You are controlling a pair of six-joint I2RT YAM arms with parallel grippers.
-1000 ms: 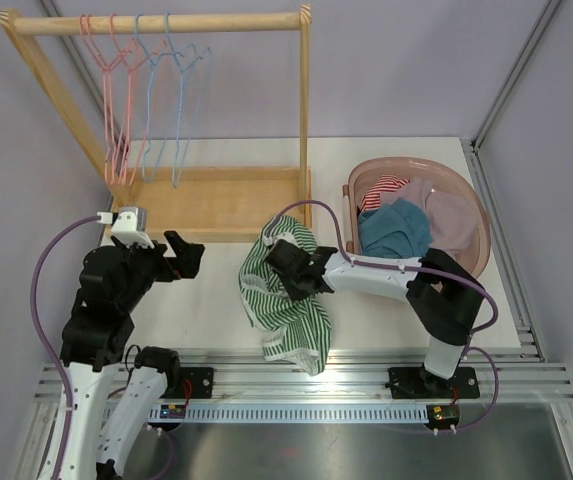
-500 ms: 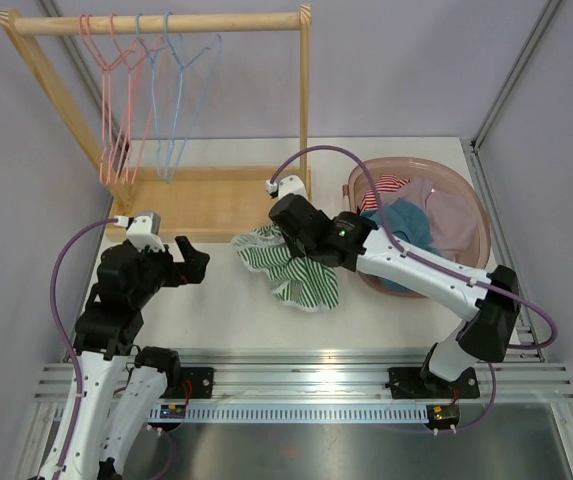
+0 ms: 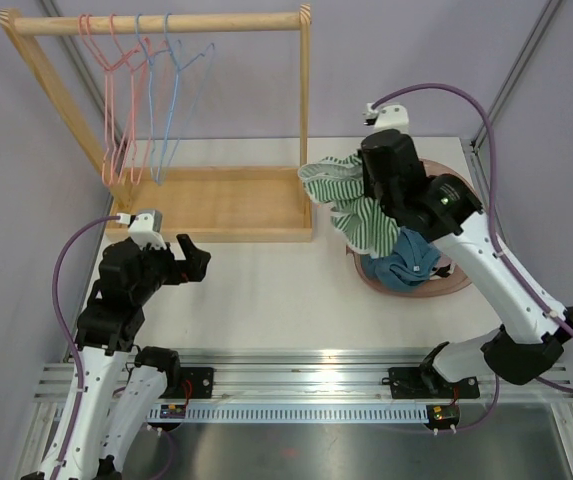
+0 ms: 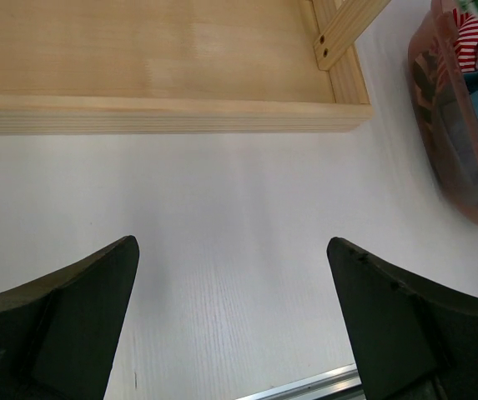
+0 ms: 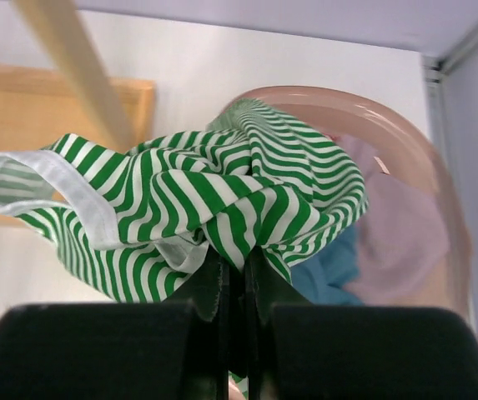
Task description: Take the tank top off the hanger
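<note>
From above, the striped tank top (image 3: 344, 205) is hanging over the pink basket (image 3: 461, 278). Left wrist: my left gripper (image 4: 232, 283) is standing spread wide, left of the basket. Right wrist: my right gripper (image 5: 237, 271) is pinching the striped tank top tight.

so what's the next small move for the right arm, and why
Probably shift the right fingers a bit more over the basket before letting go: they are shut on the striped tank top, which hangs across the basket's rim, partly outside it.
</note>
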